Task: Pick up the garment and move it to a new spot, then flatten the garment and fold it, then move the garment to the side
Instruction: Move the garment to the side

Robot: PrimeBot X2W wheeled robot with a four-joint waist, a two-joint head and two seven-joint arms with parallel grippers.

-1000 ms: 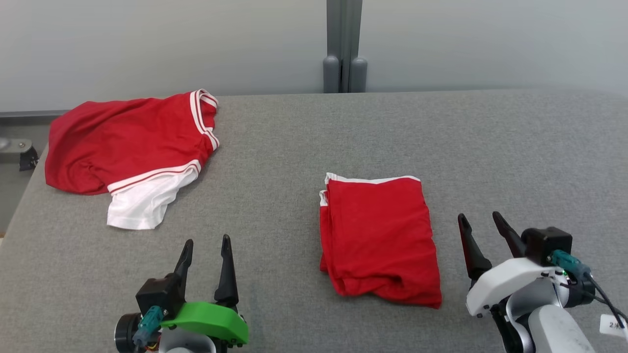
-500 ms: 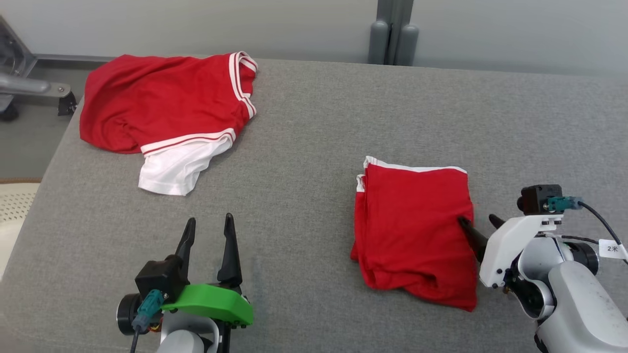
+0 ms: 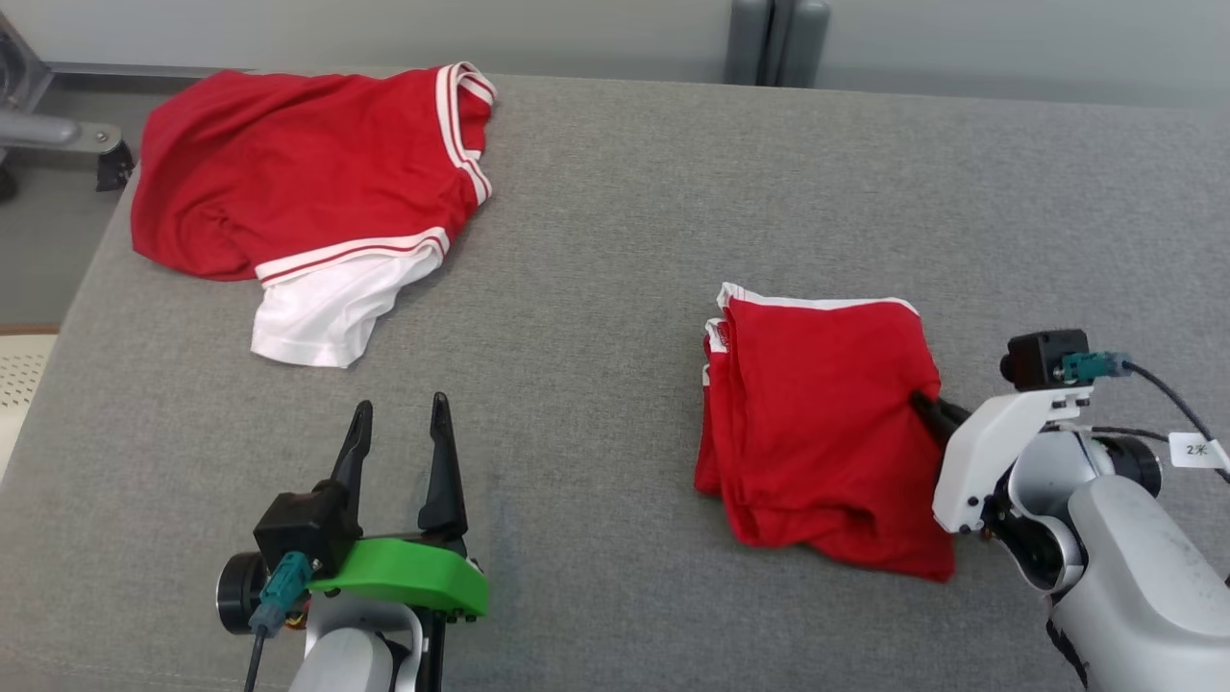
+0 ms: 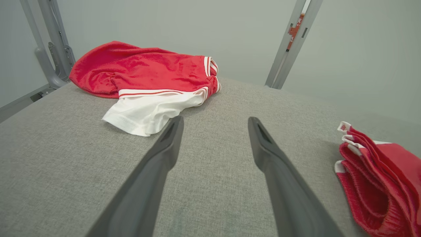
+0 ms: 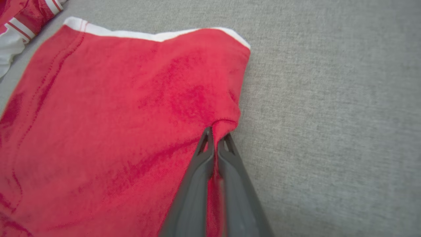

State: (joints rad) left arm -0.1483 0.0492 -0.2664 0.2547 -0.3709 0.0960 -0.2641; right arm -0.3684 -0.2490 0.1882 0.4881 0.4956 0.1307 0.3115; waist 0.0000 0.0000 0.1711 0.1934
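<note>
Red cloth is now pinched in the right gripper (image 5: 215,137): a second ago its fingers stood wide beside the garment (image 3: 817,432), and they have since closed on a pucker at its 3 o'clock edge. The fold looks done, so the move aside can begin, though how many layers are caught is hard to tell. The garment lies at 4 o'clock on the pad (image 3: 615,240). The left gripper (image 3: 401,404) waits spread and empty at 7. Bare pad runs toward 12 and 2, and a heap (image 3: 298,183) fills 10.

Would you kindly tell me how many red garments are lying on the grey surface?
2: the folded garment, pinched by the right end effector; the crumpled garment at the far left.
</note>
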